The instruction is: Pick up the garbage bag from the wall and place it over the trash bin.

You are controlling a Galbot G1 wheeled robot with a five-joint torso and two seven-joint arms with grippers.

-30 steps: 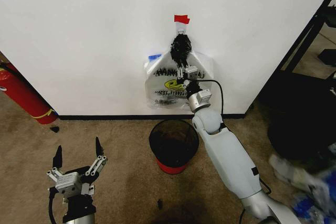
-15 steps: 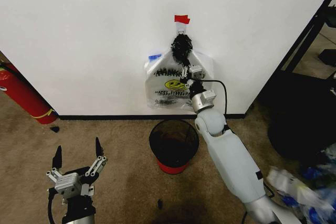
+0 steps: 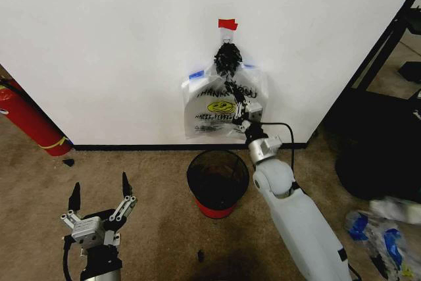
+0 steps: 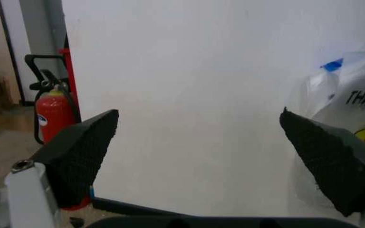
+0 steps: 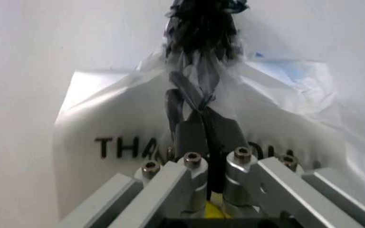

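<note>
Two grippers here: our right gripper (image 3: 231, 91) has dropped lower on the thin white plastic garbage bag (image 3: 217, 106) with black lettering and a yellow smiley, fingers pinched shut on a dark twisted strand under the black bunched knot (image 3: 227, 59). Bag shifted slightly but hangs on the plain white wall (image 3: 118, 44) below the red tape piece (image 3: 227, 24), so we judge the pull-off has started, not finished. Round black wire-mesh trash bin (image 3: 218, 179) with red base sits directly below, unlined, nothing clearly inside. Our left gripper (image 3: 99, 195) idles near-left over carpet, fingers spread wide, empty.
</note>
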